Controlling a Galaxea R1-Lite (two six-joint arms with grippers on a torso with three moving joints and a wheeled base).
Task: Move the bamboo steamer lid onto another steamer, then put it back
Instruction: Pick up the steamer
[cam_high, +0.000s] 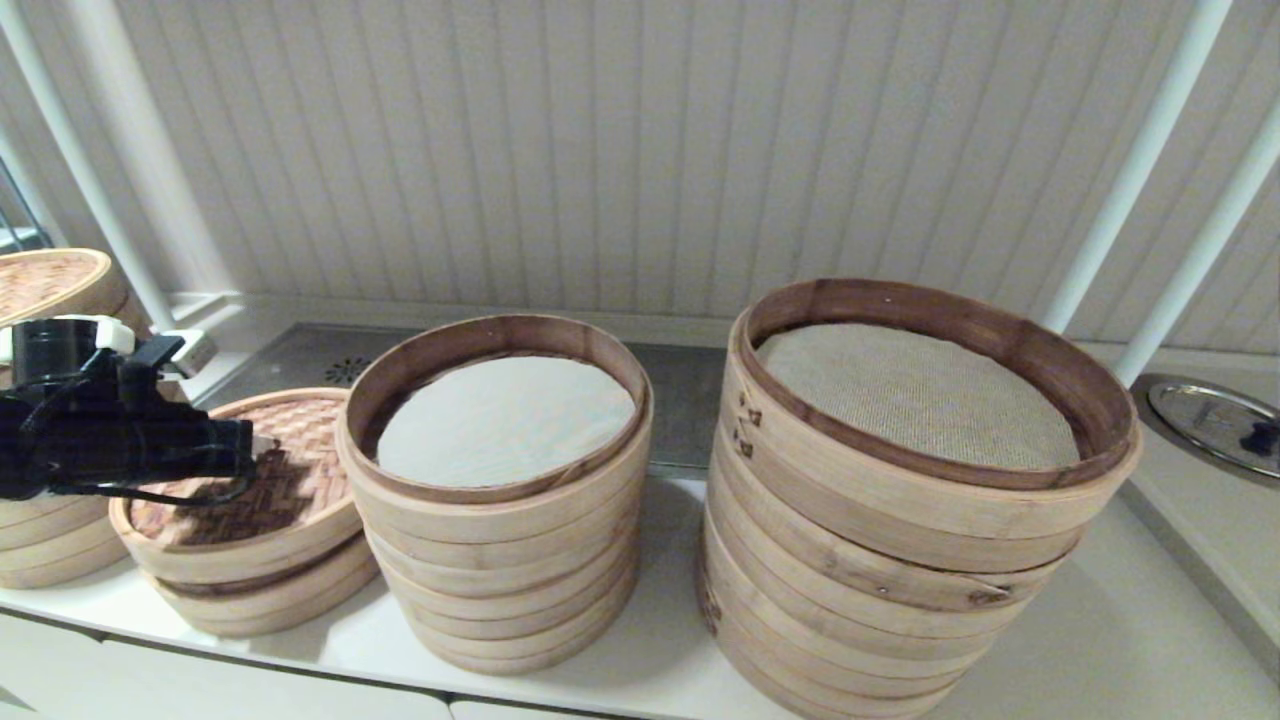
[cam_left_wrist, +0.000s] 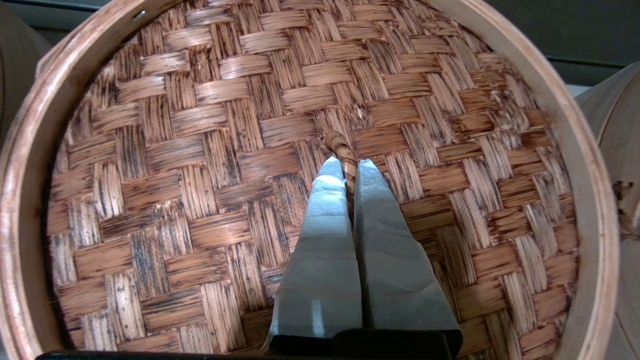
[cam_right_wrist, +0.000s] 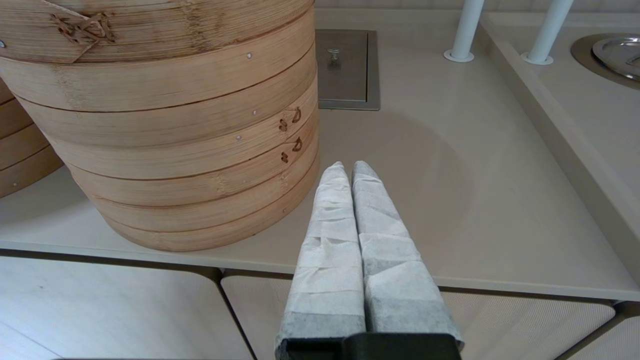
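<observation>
The bamboo steamer lid (cam_high: 285, 455), reddish-brown and herringbone-woven with a pale rim band, is lifted just off a low pale bamboo steamer (cam_high: 265, 600) at the counter's left. That steamer's inside is hidden under the lid. My left gripper (cam_high: 258, 452) reaches in from the left over the lid's middle. In the left wrist view the lid (cam_left_wrist: 200, 165) fills the frame, and my left gripper (cam_left_wrist: 350, 165) is shut on its small centre loop handle (cam_left_wrist: 339, 144). My right gripper (cam_right_wrist: 349, 167) is shut on nothing and hovers over the counter's front edge beside the wide stack.
A tall stack with a white liner (cam_high: 500, 420) stands right of the lid. A wider stack with beige cloth (cam_high: 920, 395) is further right. Another stack (cam_high: 45, 545) with a woven lid (cam_high: 50, 280) stands at far left. A metal lid (cam_high: 1215, 420) and white poles (cam_high: 1130, 180) are at right.
</observation>
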